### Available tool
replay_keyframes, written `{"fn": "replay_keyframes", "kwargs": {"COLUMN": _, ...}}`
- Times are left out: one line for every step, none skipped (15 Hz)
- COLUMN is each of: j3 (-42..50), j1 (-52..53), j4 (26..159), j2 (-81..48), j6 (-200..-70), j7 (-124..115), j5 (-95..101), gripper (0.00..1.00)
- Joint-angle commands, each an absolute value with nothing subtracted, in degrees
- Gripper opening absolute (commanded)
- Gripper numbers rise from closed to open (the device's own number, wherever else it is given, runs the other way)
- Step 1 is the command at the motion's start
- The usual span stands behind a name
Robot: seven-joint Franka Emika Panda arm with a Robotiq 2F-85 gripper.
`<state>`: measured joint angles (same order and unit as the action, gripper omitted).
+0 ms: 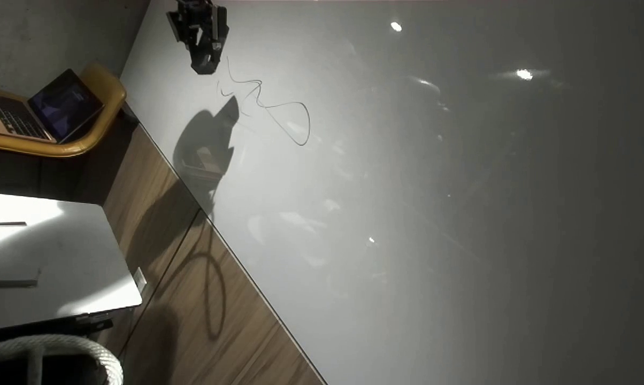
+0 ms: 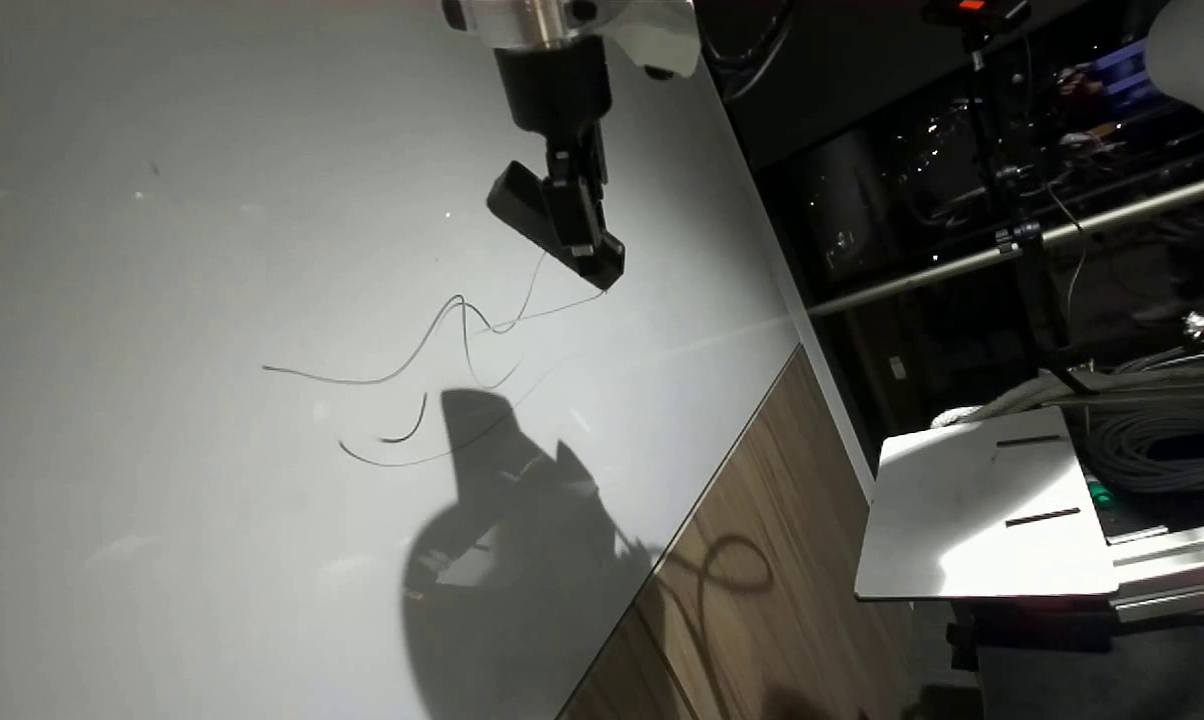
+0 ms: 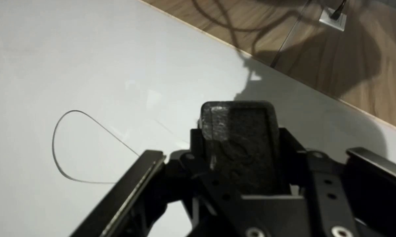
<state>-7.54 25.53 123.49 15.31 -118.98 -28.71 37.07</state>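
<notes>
On one whiteboard (image 1: 407, 187) curls one loop (image 3: 53, 144); two fingers (image 3: 196, 144) grip one block (image 3: 240, 151).

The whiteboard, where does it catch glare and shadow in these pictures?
In an exterior view, bright glare spots dot the whiteboard, which dims rightward; in both exterior views, a large shadow runs from it onto the wood panel; in the wrist view, a shadow darkens it right of the dark block.

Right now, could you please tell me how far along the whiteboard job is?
Done: a dark block is gripped in the claw. In hand: that block, held in front of the whiteboard, seemingly clear of it. Left, probably: wiping, as curved lines show there.
</notes>
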Motion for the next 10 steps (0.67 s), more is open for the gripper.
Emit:
{"fn": "replay_keyframes", "kwargs": {"j3": -7.6, "j1": 17.3, "j4": 134.0, "j2": 21.5, "j6": -134.5, "j7": -28.6, "j5": 40.9, "gripper": 0.31}}
{"fn": "replay_keyframes", "kwargs": {"j3": -7.0, "j1": 15.6, "j4": 134.8, "j2": 21.4, "j6": -138.6, "j7": -28.3, "j5": 40.9, "gripper": 0.31}}
{"fn": "replay_keyframes", "kwargs": {"j3": -7.1, "j1": 13.4, "j4": 135.6, "j2": 21.2, "j6": -142.5, "j7": -28.2, "j5": 40.7, "gripper": 0.31}}
{"fn": "replay_keyframes", "kwargs": {"j3": -7.2, "j1": 11.3, "j4": 135.7, "j2": 20.8, "j6": -145.8, "j7": -27.8, "j5": 40.1, "gripper": 0.31}}
{"fn": "replay_keyframes", "kwargs": {"j3": -7.6, "j1": 9.6, "j4": 135.3, "j2": 20.3, "j6": -148.4, "j7": -27.3, "j5": 39.6, "gripper": 0.31}}
{"fn": "replay_keyframes", "kwargs": {"j3": -8.0, "j1": 8.0, "j4": 135.0, "j2": 19.7, "j6": -150.4, "j7": -27.2, "j5": 39.3, "gripper": 0.31}}
{"fn": "replay_keyframes", "kwargs": {"j3": -8.1, "j1": 6.7, "j4": 134.6, "j2": 18.9, "j6": -151.9, "j7": -26.4, "j5": 38.8, "gripper": 0.31}}
{"fn": "replay_keyframes", "kwargs": {"j3": -7.9, "j1": 5.5, "j4": 134.5, "j2": 18.3, "j6": -153.1, "j7": -25.6, "j5": 38.1, "gripper": 0.31}}
{"fn": "replay_keyframes", "kwargs": {"j3": -7.7, "j1": 4.5, "j4": 134.8, "j2": 18.0, "j6": -154.0, "j7": -24.7, "j5": 37.6, "gripper": 0.31}}
{"fn": "replay_keyframes", "kwargs": {"j3": -7.1, "j1": 3.6, "j4": 135.2, "j2": 17.5, "j6": -154.8, "j7": -23.5, "j5": 36.7, "gripper": 0.31}}
